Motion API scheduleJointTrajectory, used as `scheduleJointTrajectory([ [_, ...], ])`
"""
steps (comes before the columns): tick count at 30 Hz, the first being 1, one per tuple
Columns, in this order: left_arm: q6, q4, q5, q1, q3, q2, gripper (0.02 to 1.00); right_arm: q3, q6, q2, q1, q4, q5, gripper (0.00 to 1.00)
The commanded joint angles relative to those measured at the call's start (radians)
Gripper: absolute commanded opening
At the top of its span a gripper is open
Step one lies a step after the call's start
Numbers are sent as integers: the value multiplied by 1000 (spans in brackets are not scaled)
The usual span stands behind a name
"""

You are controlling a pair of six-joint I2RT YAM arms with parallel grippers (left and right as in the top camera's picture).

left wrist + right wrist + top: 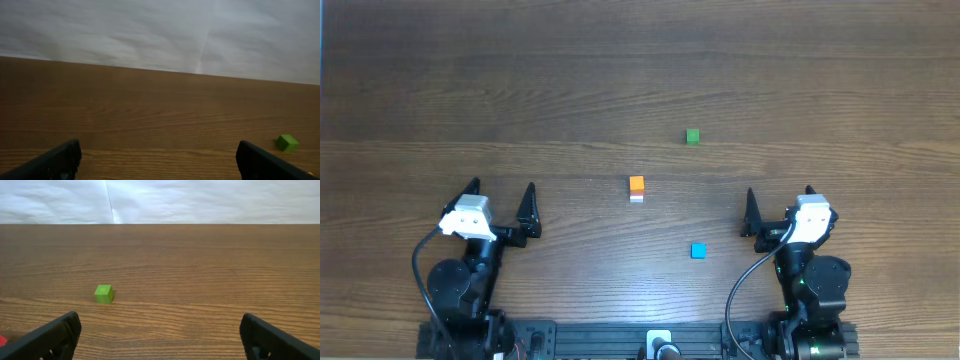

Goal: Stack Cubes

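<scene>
The left gripper (501, 186) and right gripper (779, 190) are holding their fingers spread wide. Mid-table, the orange cube (637, 184) is touching the white cube (637, 198). The blue cube (698, 250) is lying nearer the right gripper, the green cube (693, 136) farther out.

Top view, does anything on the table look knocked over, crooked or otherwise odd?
Nothing stands out. The orange cube seems to sit right behind the white cube; the green cube and blue cube lie flat and apart on the table. The left gripper and right gripper are open and empty.
</scene>
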Motion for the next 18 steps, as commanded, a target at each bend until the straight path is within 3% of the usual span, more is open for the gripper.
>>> scheduleJointTrajectory([
  [1, 19, 0, 16, 7, -5, -12, 1000, -6, 2, -6, -6, -2, 0, 993],
  [14, 19, 0, 16, 7, -5, -10, 1000, -6, 7, -6, -6, 51, -39, 991],
  [18, 19, 0, 16, 7, -5, -8, 1000, 11, 102, -6, -6, 98, -76, 993],
])
